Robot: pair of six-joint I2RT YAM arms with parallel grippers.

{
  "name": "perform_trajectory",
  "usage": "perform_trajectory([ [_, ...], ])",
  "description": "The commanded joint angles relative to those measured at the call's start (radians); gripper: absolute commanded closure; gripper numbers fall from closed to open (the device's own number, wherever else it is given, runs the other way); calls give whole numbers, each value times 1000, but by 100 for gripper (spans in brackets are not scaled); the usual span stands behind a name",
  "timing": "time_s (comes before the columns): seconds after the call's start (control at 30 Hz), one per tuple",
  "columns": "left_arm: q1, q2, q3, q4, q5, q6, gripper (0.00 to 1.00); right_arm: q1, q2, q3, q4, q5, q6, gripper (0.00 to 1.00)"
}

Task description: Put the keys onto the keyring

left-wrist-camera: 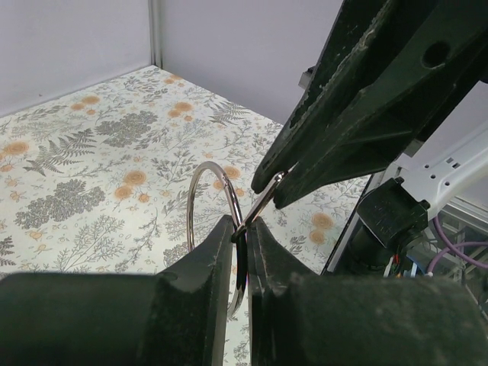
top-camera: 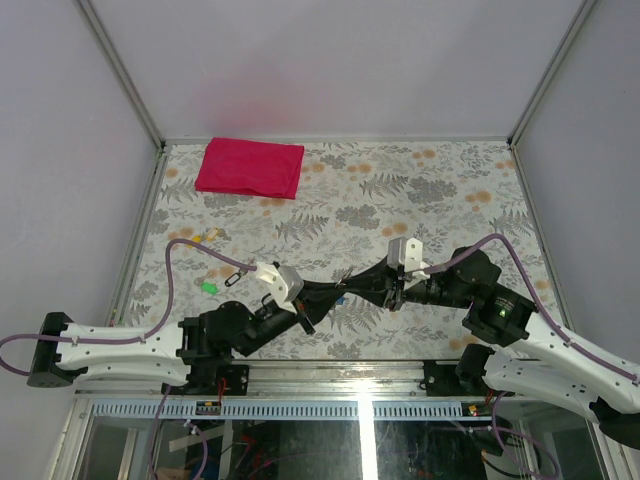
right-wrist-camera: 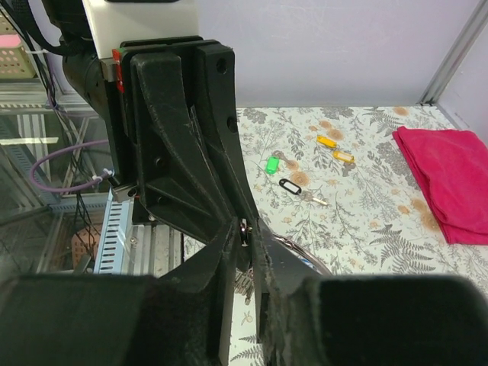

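Meeting above the flowered table (top-camera: 440,210), the left pincer (left-wrist-camera: 242,223) clamps tight on the upright keyring (left-wrist-camera: 214,163). The right pincer (left-wrist-camera: 268,191) stands nearly closed around a thin metal sliver (left-wrist-camera: 263,204) touching that ring; its grip is unclear.

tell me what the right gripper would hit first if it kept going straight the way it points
Probably the keyring pinched in the left gripper, then that gripper itself just behind it; depth is unclear.
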Motion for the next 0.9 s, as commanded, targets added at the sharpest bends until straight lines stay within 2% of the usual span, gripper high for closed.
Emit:
perform_trajectory([
  [0.0,-7,4,45,71,-26,4,97,-4,9,8,48,-11,7,87],
  [0.1,-7,5,51,62,-30,7,96,-3,19,21,33,2,21,100],
  [0.17,-6,3,48,63,-36,12,93,-3,24,42,6,24,40,100],
  [0.3,-7,1,46,48,-56,53,74,-4,38,99,-52,90,104,100],
  [0.5,-7,-12,-4,79,-96,176,53,-4,116,270,-292,295,234,100],
  [0.7,-7,23,-34,175,-88,349,50,-3,243,443,-525,399,334,100],
  [0.87,-7,60,-47,291,-95,460,52,-4,288,511,-590,432,383,100],
])
